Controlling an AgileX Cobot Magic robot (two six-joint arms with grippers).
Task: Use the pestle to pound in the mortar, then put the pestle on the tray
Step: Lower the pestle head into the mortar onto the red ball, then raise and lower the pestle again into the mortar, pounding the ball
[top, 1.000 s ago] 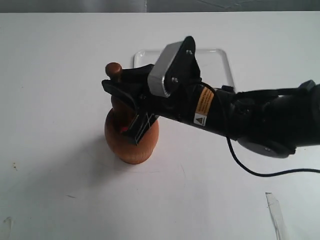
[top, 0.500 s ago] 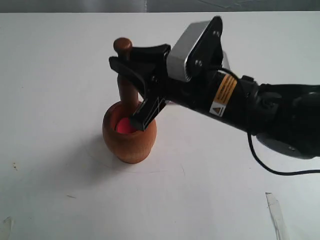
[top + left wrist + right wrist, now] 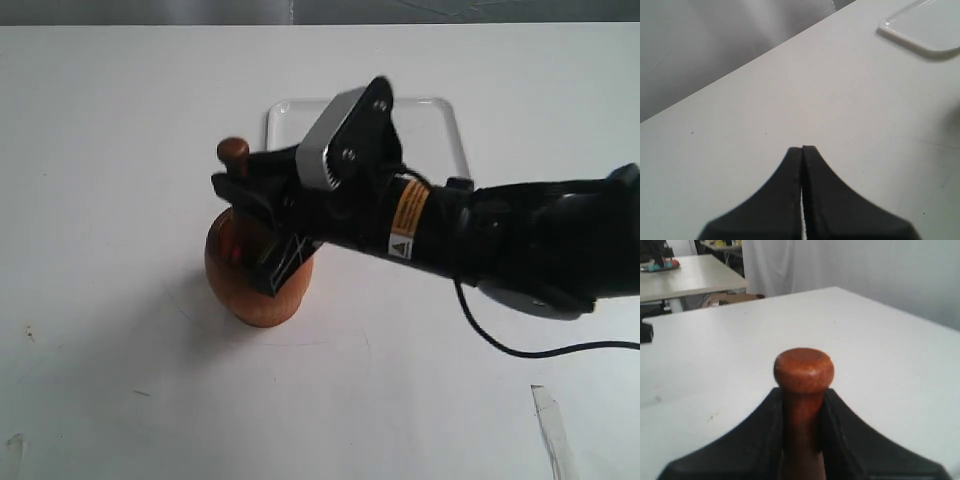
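The reddish-brown wooden mortar stands on the white table, with a sliver of the red ball showing inside. My right gripper is shut on the pestle, just below its knob; the stick's lower end goes down into the mortar and is hidden by the fingers. The white tray lies behind the arm, partly covered by it; one corner of the tray shows in the left wrist view. My left gripper is shut on nothing above bare table.
The right arm and its cable stretch across the right side of the table. A strip of clear tape lies near the front right. Other tables stand in the background of the right wrist view.
The right gripper had lifted the pestle half a second ago, baring the red ball; it has now driven the pestle back down into the mortar. The left gripper shows no change.
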